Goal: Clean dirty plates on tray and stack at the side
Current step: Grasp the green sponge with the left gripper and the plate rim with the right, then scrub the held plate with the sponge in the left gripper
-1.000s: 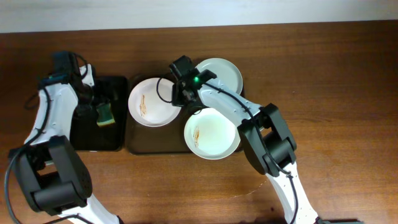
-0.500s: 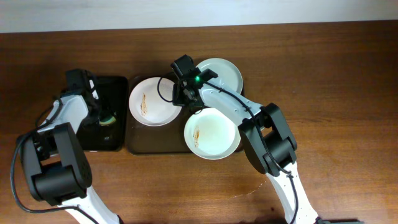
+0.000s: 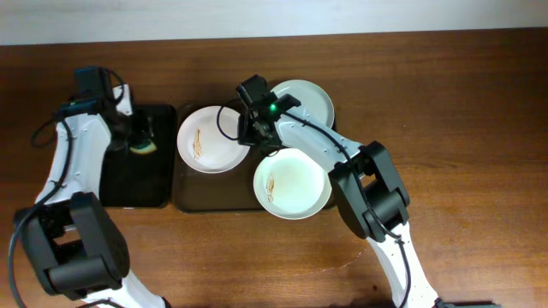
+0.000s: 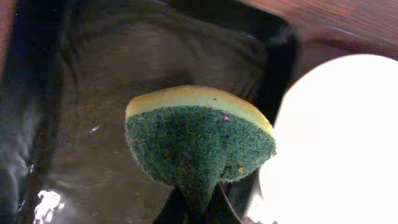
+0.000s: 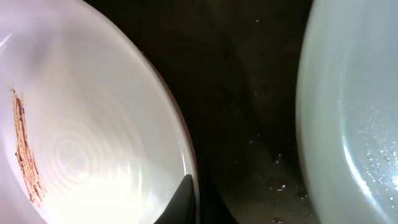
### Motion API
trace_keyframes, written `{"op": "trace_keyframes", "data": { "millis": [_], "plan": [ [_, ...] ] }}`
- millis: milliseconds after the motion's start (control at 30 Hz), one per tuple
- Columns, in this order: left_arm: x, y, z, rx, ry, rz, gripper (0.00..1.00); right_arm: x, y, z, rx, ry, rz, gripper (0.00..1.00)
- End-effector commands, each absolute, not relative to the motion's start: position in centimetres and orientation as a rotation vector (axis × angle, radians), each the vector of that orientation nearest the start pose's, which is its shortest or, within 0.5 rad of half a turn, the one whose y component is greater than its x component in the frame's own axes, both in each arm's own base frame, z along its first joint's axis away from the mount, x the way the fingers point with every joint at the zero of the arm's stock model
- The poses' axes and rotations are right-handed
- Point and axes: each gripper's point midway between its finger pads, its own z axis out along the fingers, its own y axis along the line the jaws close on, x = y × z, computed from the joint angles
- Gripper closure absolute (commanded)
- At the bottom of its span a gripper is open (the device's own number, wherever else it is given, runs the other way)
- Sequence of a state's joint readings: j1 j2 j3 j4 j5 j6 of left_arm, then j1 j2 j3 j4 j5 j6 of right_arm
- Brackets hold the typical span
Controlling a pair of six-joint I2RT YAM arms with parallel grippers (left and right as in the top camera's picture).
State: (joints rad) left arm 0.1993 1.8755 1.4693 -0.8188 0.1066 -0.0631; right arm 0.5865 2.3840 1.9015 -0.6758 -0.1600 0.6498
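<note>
The brown wooden table (image 3: 462,128) is unchanged, and so is the dark rectangular tray (image 3: 214,197) with its three plates. The black rectangular basin (image 3: 128,184) beside it is where the movement is: my left arm has swung up out of it over the last second.

On the tray, the pale green round plate (image 3: 304,98) lies beyond my right fingers and the cream round plate with a faint streak (image 3: 291,182) on the near side of them. The white round plate with the brown streak (image 3: 208,139) sits right at them, and it hasn't moved.

The yellow sponge with the green scouring face (image 4: 199,140) is the news. A moment ago it was low in the basin; now it's lifted and carried towards the streaked plate, which lies just off the left fingers' right side.

The left gripper (image 4: 194,208) is pinched nearly closed on the sponge's lower edge. The right gripper (image 5: 194,202) hasn't budged, its fingers nipped together on that plate's rim to steady it. So I reckon the pick-up is finished and scrubbing comes next; no plate is stacked yet.
</note>
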Motion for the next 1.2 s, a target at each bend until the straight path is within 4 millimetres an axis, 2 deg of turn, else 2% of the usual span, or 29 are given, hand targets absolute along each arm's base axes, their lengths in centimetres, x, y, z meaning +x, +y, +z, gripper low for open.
{"op": "trace_keyframes", "data": {
  "millis": [0,100,200,233,300,367,433,500,600,633,667,733,833,867,933,967,1033,1067,1100,1167],
  "plan": [
    [44.2,2.5,10.0,-0.121,2.736,-0.161,0.99,45.4,32.3,1.3,0.058,2.849,0.558,0.96],
    [45.5,-0.4,8.5,-0.028,2.730,-0.179,0.99,45.3,32.2,1.3,0.060,2.857,0.558,0.96],
    [46.8,-3.2,5.5,0.054,2.737,-0.191,0.99,45.3,32.0,1.2,0.065,2.863,0.564,0.96],
    [47.0,-3.7,4.7,0.068,2.741,-0.192,0.99,45.3,32.0,1.2,0.066,2.864,0.568,0.96],
    [47.4,-4.3,1.1,0.089,2.780,-0.164,0.99,45.3,32.0,1.3,0.067,2.863,0.568,0.96],
    [47.0,-4.3,-0.9,0.088,2.818,-0.168,0.99,45.4,32.0,1.3,0.067,2.863,0.568,0.96],
    [46.2,-4.5,-1.9,0.082,2.862,-0.185,0.99,45.4,32.0,1.3,0.067,2.862,0.568,0.96],
    [44.6,-5.7,-2.0,0.092,2.919,-0.295,0.99,45.4,32.0,1.3,0.067,2.862,0.568,0.96],
    [40.8,-8.3,-1.7,0.106,3.035,-0.563,0.99,45.4,32.0,1.3,0.067,2.862,0.568,0.96],
    [39.5,-8.4,-1.7,0.093,3.081,-0.590,0.99,45.4,32.0,1.3,0.067,2.861,0.568,0.96],
    [39.3,-8.3,-1.7,0.090,3.092,-0.585,0.99,45.4,32.0,1.3,0.067,2.861,0.568,0.96],
    [40.6,-7.5,-2.0,0.098,3.054,-0.491,0.99,45.4,32.0,1.3,0.067,2.862,0.568,0.96],
    [45.8,-4.0,-2.0,0.011,2.882,-0.162,0.99,45.4,32.0,1.3,0.066,2.859,0.570,0.96],
    [48.2,-2.3,-1.4,-0.016,2.783,-0.012,0.99,45.5,32.0,1.3,0.066,2.858,0.570,0.96],
    [50.1,-1.3,-0.6,-0.037,2.700,0.071,0.99,45.5,32.0,1.3,0.066,2.858,0.570,0.96],
    [50.2,-1.2,-0.5,-0.040,2.691,0.077,0.99,45.5,32.0,1.3,0.066,2.858,0.570,0.96],
    [48.9,-1.6,-1.2,-0.029,2.754,0.047,0.99,45.5,31.9,1.3,0.069,2.857,0.570,0.96],
    [47.5,-2.2,-1.7,-0.019,2.816,0.004,0.99,45.6,31.9,1.3,0.072,2.857,0.570,0.96],
    [44.5,-3.5,-2.5,-0.001,2.939,-0.107,0.99,45.6,31.8,1.3,0.074,2.857,0.569,0.96],
    [41.6,-4.9,-2.7,0.044,3.049,-0.240,0.99,45.6,31.8,1.3,0.074,2.857,0.569,0.96]
  ]
}}
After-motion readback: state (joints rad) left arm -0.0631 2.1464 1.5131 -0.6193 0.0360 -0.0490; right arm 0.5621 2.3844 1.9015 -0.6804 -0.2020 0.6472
